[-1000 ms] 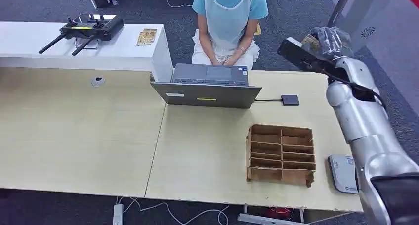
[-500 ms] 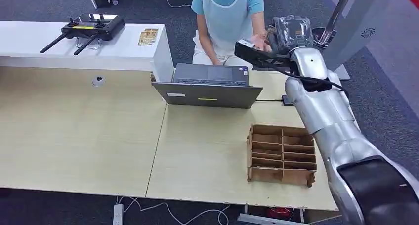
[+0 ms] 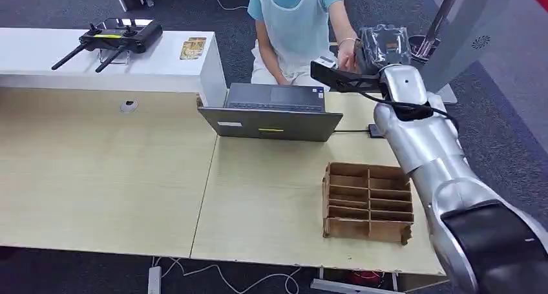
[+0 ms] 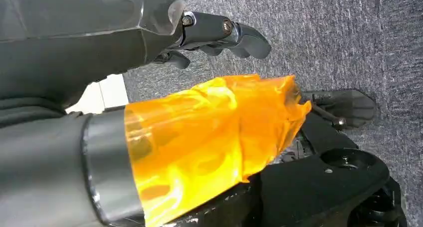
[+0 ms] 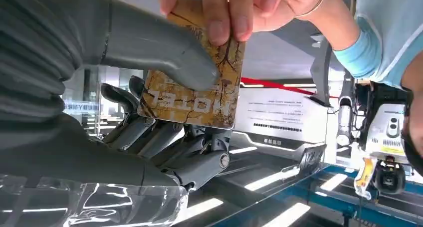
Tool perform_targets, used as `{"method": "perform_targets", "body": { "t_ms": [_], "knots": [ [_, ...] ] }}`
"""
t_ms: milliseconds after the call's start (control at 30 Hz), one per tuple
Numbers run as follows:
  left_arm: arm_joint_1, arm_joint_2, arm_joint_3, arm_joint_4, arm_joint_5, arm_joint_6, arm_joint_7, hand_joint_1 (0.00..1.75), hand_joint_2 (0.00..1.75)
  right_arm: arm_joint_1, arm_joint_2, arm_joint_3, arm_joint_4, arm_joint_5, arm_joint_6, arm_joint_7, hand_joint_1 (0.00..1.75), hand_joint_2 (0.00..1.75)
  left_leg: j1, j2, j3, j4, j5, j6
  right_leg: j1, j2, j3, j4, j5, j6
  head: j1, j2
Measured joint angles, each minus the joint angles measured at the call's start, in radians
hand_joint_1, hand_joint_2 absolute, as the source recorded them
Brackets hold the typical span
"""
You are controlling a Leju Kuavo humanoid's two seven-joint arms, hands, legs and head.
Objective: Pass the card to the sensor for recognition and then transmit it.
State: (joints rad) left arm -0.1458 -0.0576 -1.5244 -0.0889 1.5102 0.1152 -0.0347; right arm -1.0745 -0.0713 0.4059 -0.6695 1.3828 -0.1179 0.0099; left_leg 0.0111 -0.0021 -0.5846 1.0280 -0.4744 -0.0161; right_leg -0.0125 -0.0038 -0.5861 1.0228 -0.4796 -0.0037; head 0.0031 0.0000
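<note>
The card [image 5: 192,95], brown and gold with "HOTEL" printed on it, sits pinched between the thumb and fingers of the right robot hand [image 5: 149,117], raised above the far right edge of the surface [image 3: 103,178]. A person's hand [image 5: 239,10] grips the card's other edge at the same moment, so both hold it. In the head view the right robot hand [image 3: 381,45], wrapped in clear film, is up beside the seated person [image 3: 294,22], past the far edge of the surface. The left robot hand [image 4: 219,32] hangs over grey carpet with its dark fingers loosely apart and nothing in them.

The pale wooden surface is bare across its left and near-middle stretches. An open laptop [image 3: 271,113] stands at the far middle, directly left of the raised arm. A compartmented cardboard tray [image 3: 368,200] lies near the right edge, under the arm. A white counter [image 3: 161,68] at far left carries a black controller [image 3: 113,39].
</note>
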Motion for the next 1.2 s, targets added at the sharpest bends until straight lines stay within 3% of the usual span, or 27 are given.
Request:
{"method": "perform_targets", "body": {
  "t_ms": [67,100,133,167,367,500,700,900,1067,1200],
  "knots": [
    [0.0,0.0,0.0,0.0,-0.003,0.001,0.0,0.0,0.0,0.0,0.001,0.0,0.005,0.0,-0.001,0.0,1.75,1.75,0.0,0.0,0.0,0.0,0.0,0.0,0.0,0.0,0.0,0.0,0.0,0.0,0.0,0.0],
    [0.0,0.0,0.0,0.0,-0.004,0.001,0.0,0.0,0.0,0.0,0.001,-0.001,0.007,0.0,-0.001,0.0,1.57,1.75,0.0,0.0,0.0,0.0,0.0,0.0,0.0,0.0,0.0,0.0,0.0,0.0,0.0,0.0],
    [0.0,0.0,0.0,0.0,-0.004,0.001,0.0,0.0,0.0,0.0,0.002,-0.001,0.008,0.0,-0.001,0.0,0.42,1.75,0.0,0.0,0.0,0.0,0.0,0.0,0.0,0.0,0.0,0.0,0.0,0.0,0.0,0.0],
    [0.0,0.0,0.0,0.0,-0.004,0.001,0.0,0.0,0.0,0.0,0.003,-0.002,0.01,0.001,-0.001,0.0,0.0,1.75,0.0,0.0,0.0,0.0,0.0,0.0,0.0,0.0,0.0,0.0,0.0,0.0,0.0,0.0],
    [0.0,0.0,0.0,0.0,-0.002,0.002,0.002,0.0,0.0,0.003,0.008,-0.015,0.012,0.007,-0.006,-0.005,0.0,1.75,0.0,0.0,0.0,0.0,0.0,0.0,0.0,0.0,0.0,0.0,0.0,0.0,0.0,0.0],
    [0.0,0.0,0.0,0.0,0.003,0.005,0.008,0.0,0.0,0.031,0.022,-0.066,-0.022,-0.061,-0.036,-0.023,0.0,1.75,0.0,0.0,0.0,0.0,0.0,0.0,0.0,0.0,0.0,0.0,0.0,0.0,0.0,0.0],
    [0.001,0.0,0.0,0.0,0.004,0.008,0.009,0.0,0.0,0.105,0.05,-0.174,-0.191,-0.132,-0.042,-0.069,0.0,1.75,0.0,0.0,0.0,0.0,0.0,0.0,0.0,0.0,0.0,0.0,0.0,0.0,0.0,0.0],
    [0.002,-0.003,0.0,0.0,0.005,0.013,0.011,0.0,0.0,0.199,0.104,-0.293,-0.455,-0.238,-0.043,-0.085,0.0,1.75,0.0,-0.001,0.0,0.0,0.0,0.0,0.0,-0.001,0.0,0.0,0.0,0.0,0.0,0.0],
    [0.003,-0.005,0.0,0.0,0.018,0.015,0.018,0.0,0.0,0.28,0.148,-0.391,-0.671,-0.523,0.018,-0.146,0.0,1.75,0.0,-0.001,0.0,0.0,0.0,0.0,0.0,0.0,0.0,-0.001,0.0,0.0,0.0,0.0],
    [0.006,-0.005,0.0,0.0,0.024,0.02,0.018,0.0,0.0,0.351,0.155,-0.44,-0.799,-0.738,0.057,-0.187,0.0,1.75,0.0,-0.002,0.0,0.0,0.0,0.0,0.0,-0.002,0.0,-0.001,0.0,0.0,0.0,0.0]
  ]
}}
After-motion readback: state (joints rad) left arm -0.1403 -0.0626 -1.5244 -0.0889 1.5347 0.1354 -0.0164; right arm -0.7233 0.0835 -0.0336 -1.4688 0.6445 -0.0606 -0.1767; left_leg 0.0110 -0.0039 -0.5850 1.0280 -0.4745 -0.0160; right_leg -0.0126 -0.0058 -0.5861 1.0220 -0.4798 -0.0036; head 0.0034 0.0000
